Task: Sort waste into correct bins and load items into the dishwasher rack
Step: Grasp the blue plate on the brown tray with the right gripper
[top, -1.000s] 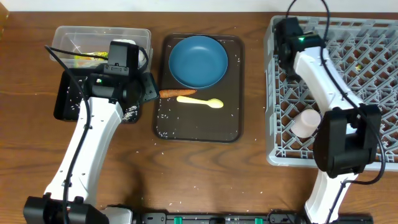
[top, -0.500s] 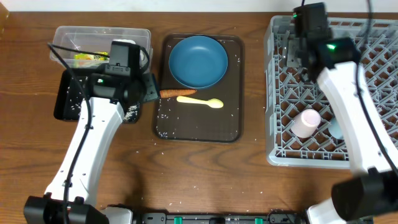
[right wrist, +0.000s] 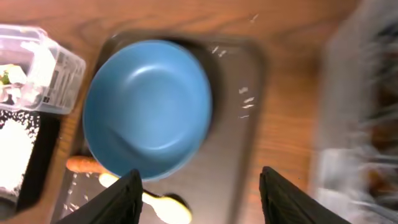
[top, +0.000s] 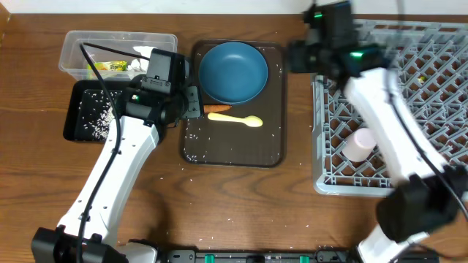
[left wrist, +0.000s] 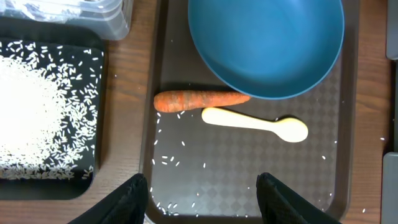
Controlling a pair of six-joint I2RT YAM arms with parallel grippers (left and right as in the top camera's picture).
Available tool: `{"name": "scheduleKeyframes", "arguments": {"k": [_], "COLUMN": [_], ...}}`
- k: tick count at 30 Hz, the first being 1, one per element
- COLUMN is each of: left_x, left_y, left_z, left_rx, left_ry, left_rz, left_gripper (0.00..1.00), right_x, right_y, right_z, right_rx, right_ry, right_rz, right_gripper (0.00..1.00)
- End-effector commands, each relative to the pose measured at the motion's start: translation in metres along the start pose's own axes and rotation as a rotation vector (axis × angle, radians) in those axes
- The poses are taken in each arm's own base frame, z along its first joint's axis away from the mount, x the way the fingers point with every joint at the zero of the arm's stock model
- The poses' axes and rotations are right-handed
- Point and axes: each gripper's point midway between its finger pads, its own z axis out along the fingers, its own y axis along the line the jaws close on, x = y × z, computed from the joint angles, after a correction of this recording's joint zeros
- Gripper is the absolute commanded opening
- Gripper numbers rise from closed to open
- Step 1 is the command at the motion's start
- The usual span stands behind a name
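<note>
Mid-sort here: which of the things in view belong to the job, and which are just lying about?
Job:
- carrot
- rice grains
- yellow spoon
- dark blue bowl
- pink cup
- clear tub
- black tray
- grey rack

Just lying about:
- brown serving tray
- wooden table

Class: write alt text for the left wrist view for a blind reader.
An orange carrot and a yellow spoon lie on a dark brown tray beside a blue bowl, amid scattered rice grains. A black tray of rice sits left; open fingers show below.
</note>
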Motion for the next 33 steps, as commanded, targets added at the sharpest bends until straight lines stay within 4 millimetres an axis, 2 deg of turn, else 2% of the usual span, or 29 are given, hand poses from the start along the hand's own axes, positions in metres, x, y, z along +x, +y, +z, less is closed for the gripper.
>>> {"name": "scheduleKeyframes", "arguments": {"k": [1, 5, 7, 12, 13, 21, 23, 29, 33], "left_x": [0.001, 0.003, 0.003, 0.003, 0.003, 0.002, 0.002, 0.002, 0.002], "left_y": [0.005, 0.02, 0.024, 0.025, 0.025, 0.025, 0.025, 0.025, 0.025], "left_z": [0.002, 0.001, 0.001, 0.001, 0.001, 0.001, 0.001, 0.001, 0.001], "left_rx": [-0.026, -0.107, -0.13, -0.137, -0.137, -0.136, -0.136, -0.136, -0.136], "left_ry": [0.01, 0.007, 0.004, 0.002, 0.002, 0.0, 0.0, 0.0, 0.0], "left_rz": [-0.011, -0.058, -0.057, -0.057, -0.057, -0.056, -0.056, -0.056, -0.056], "left_gripper": [0.59, 0.59, 0.59, 0.59, 0.59, 0.59, 0.59, 0.59, 0.59], "right_x": [0.03, 0.056, 0.07, 0.092, 0.094, 0.098, 0.098, 0.087, 0.06], "right_y": [0.014, 0.006, 0.002, -0.003, -0.004, -0.006, -0.007, -0.013, -0.008], "right_z": [0.052, 0.1, 0.116, 0.141, 0.144, 0.149, 0.149, 0.146, 0.127], "right_rx": [-0.003, 0.055, 0.073, 0.098, 0.099, 0.104, 0.105, 0.101, 0.069], "right_ry": [0.091, 0.149, 0.181, 0.233, 0.237, 0.245, 0.244, 0.217, 0.147], "right_rz": [0.123, 0.214, 0.251, 0.269, 0.268, 0.267, 0.27, 0.282, 0.244], "right_gripper": [0.58, 0.57, 0.56, 0.52, 0.48, 0.09, 0.01, 0.01, 0.01]}}
